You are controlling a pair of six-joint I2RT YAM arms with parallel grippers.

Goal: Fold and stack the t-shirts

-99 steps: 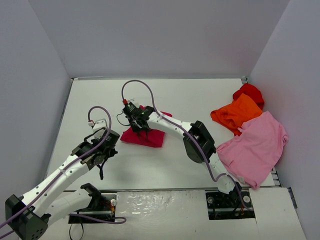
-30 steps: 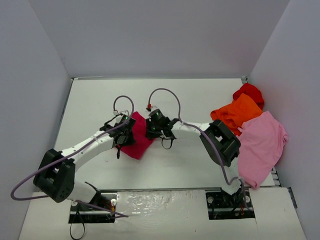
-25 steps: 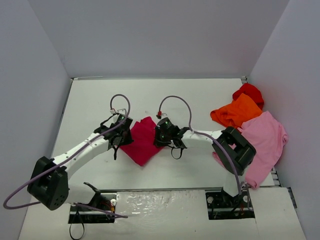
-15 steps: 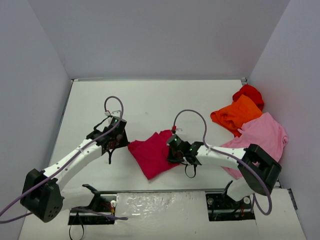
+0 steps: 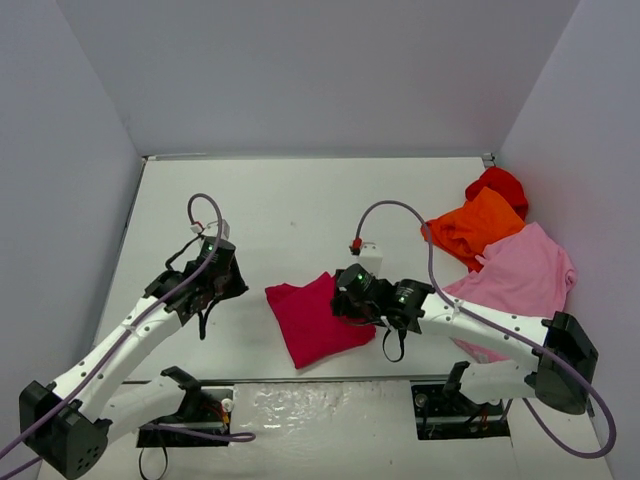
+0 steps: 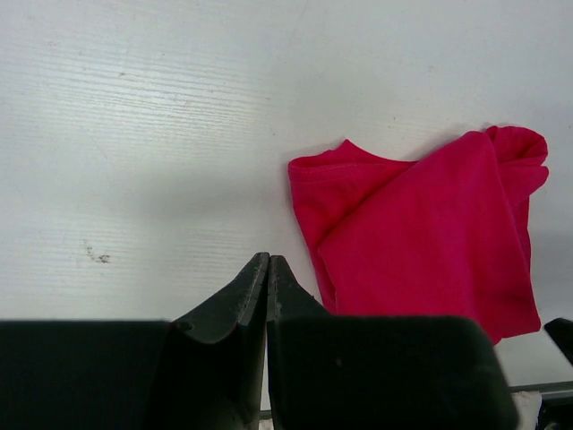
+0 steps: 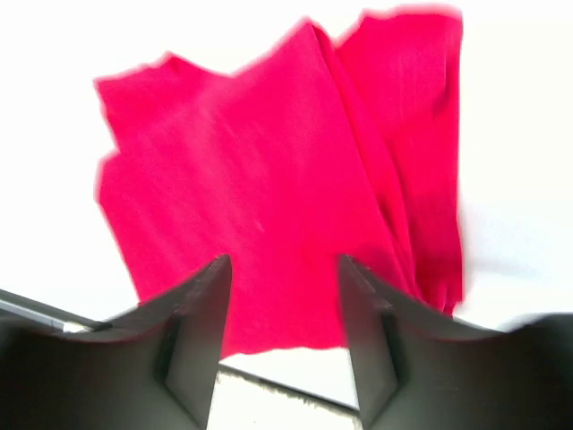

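The raspberry-red t-shirt [image 5: 312, 322] lies folded on the white table near the front edge; it also shows in the left wrist view [image 6: 430, 235] and the right wrist view [image 7: 260, 188]. My right gripper [image 5: 343, 304] is open and empty, just above the shirt's right edge, with its jaws [image 7: 282, 267] spread over the cloth. My left gripper [image 5: 215, 290] is shut and empty, to the left of the shirt and apart from it; its tips [image 6: 268, 260] are closed over bare table. Orange [image 5: 472, 226], bright red [image 5: 498, 183] and pale pink [image 5: 515, 285] t-shirts lie heaped at the right.
Grey walls close in the table at the left, back and right. The table's front edge [image 5: 330, 378] with the arm bases runs just below the folded shirt. The right arm's forearm reaches across the pink shirt's near edge.
The raspberry-red shirt has been drawn from mid-table toward the front edge with my right gripper. My left arm has pulled away to the left of it.
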